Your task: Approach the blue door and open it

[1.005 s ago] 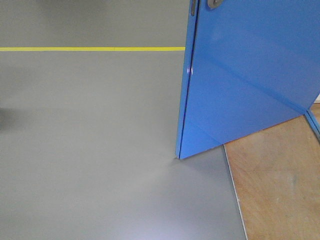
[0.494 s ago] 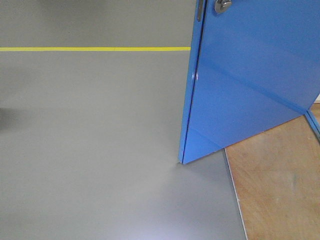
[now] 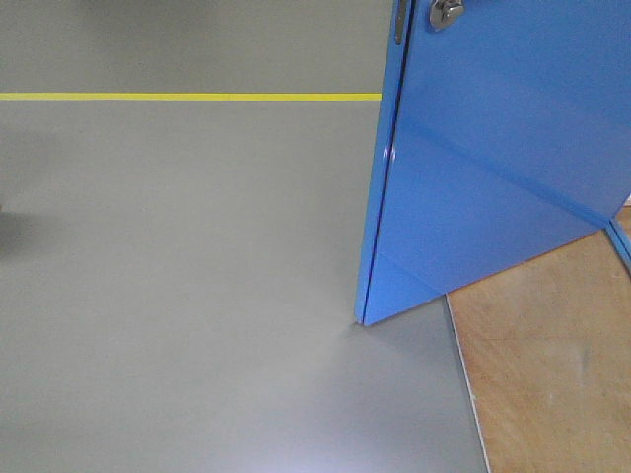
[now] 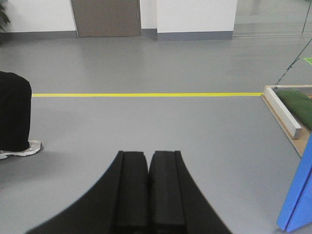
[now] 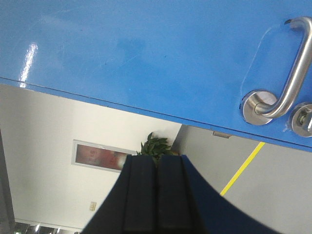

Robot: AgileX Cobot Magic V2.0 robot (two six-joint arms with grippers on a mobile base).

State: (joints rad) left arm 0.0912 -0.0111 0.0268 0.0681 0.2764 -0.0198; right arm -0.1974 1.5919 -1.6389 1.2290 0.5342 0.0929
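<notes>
We see our left tool [image 4: 148, 158] and right tool [image 5: 157, 163] both pressed together, holding nothing, the right one near the blue door [image 3: 493, 168] and its lever handle [image 5: 287, 73], the door ajar on grey floor [image 3: 177, 296], a yellow line [image 3: 187, 97] beyond.

open grey floor [image 3: 177, 256] left, blue door [image 3: 493, 158] blocking right; person's leg [image 4: 14, 112] leftward
</notes>
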